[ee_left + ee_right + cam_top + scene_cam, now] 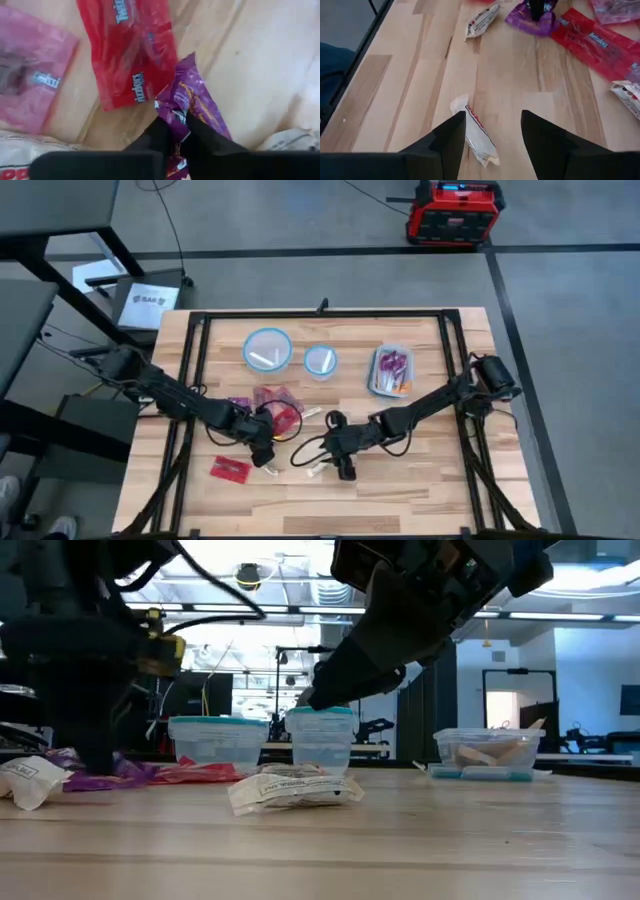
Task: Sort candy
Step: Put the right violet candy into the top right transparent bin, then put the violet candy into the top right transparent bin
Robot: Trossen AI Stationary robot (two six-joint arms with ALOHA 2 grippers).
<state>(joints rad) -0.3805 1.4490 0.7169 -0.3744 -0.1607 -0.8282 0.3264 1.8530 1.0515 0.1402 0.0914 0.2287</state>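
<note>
A pale wooden table [420, 490] fills the middle of the high view, with grey floor around it and a red and black box [452, 212] at the upper right. Three blue-rimmed containers stand in a row across the upper half of the table: a large round one [267, 348] holding a white stick, a smaller round one [321, 361], and a rectangular one [391, 370] already holding purple and orange sweets. Most candy is unsorted in the centre: red packets [278, 406] and a purple one in a loose heap, a lone red packet [230, 469] at lower left, and white wrappers near the middle. The left gripper [176, 131] sits at the lower edge of the heap, its fingers pinched narrowly on a purple packet [192, 102], with the red packets just beside it. The right gripper [492, 131] hovers low at centre with its fingers spread wide on either side of a white wrapper [476, 134] that lies flat on the wood, not yet gripped. The step in hand looks like two pick-ups, one secured and one about to start. Next, the left arm would likely lift clear of the heap and carry toward the rectangular container, while the right needs to drop and close squarely across the thin wrapper.
</note>
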